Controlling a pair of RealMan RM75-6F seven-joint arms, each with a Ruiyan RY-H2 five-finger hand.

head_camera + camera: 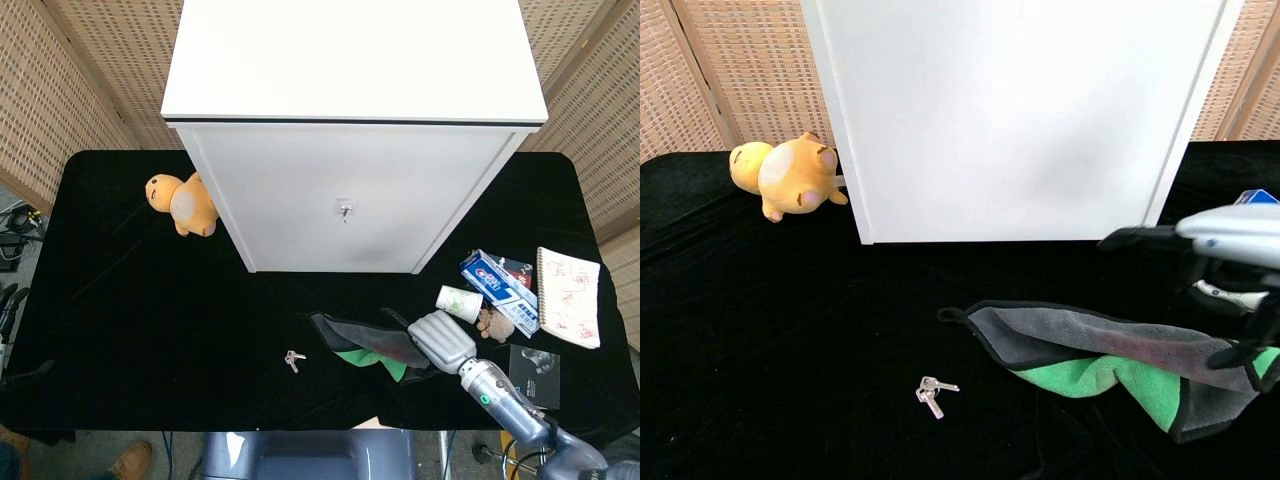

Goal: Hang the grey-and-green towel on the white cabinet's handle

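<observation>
Black table (150, 300) holds toothpaste box (498, 280), lettering reads Crest.

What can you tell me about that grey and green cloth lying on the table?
The towel looks like soft microfibre, grey on one face and bright green on the other, edged in black with a small loop at its left corner. It lies crumpled and partly folded on the black table, in front of the white cabinet, keys nearby. The right hand is over its right end; an actual grip cannot be told.
</observation>
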